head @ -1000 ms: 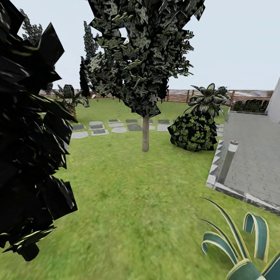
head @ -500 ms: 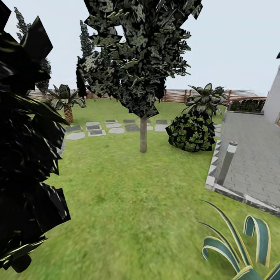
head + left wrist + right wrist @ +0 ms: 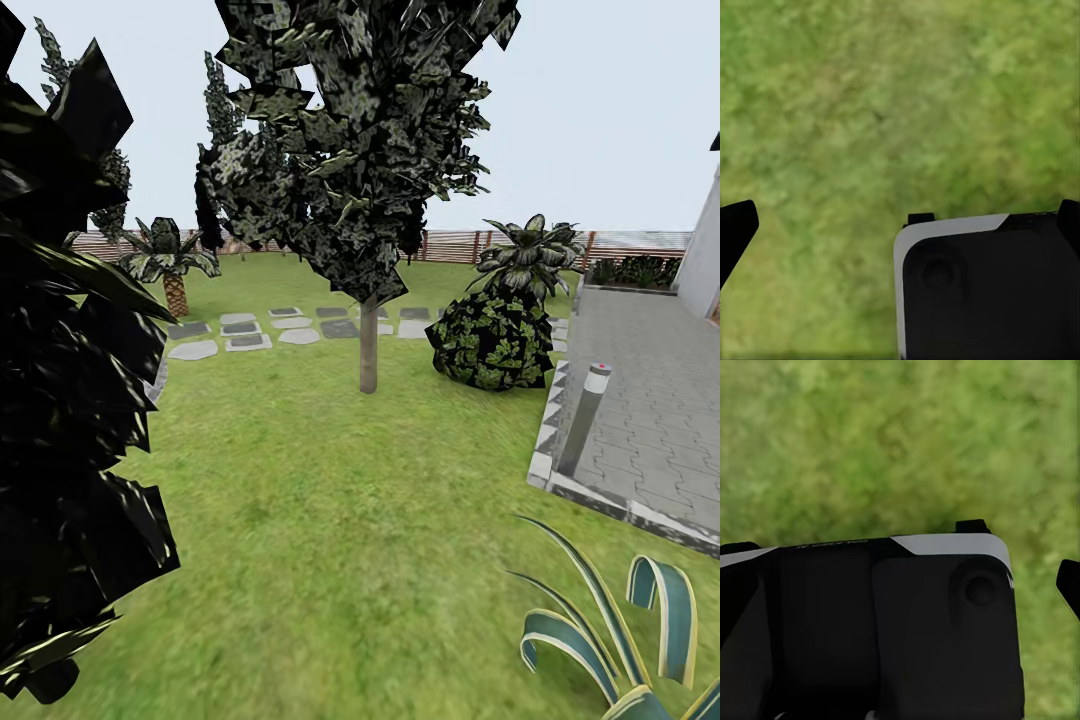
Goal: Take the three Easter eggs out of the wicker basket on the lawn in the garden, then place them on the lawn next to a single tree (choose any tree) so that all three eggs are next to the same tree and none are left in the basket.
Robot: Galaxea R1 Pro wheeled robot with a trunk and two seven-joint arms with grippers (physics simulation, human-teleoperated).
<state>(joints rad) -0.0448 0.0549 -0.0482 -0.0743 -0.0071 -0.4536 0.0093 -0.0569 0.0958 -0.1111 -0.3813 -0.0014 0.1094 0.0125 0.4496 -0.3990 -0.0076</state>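
Note:
The Easter eggs and the wicker basket are out of view. The lawn spreads wide and green ahead in the head view. In the left wrist view my left gripper is open, its black fingertips far apart over grass, with nothing between them. My right gripper also stands open over grass, one fingertip at the picture's edge. Part of my dark body lies under both wrists.
A dark thin-stemmed sapling stands mid-lawn. Black foliage crowds the near left. A round bush, short palm, stepping stones and fence lie beyond. Right: bollard, grey paving, striped plant.
The whole head view has shifted a little leftward over the last second, so the camera has turned slightly; it is nearly still now. Nothing in the garden itself has moved.

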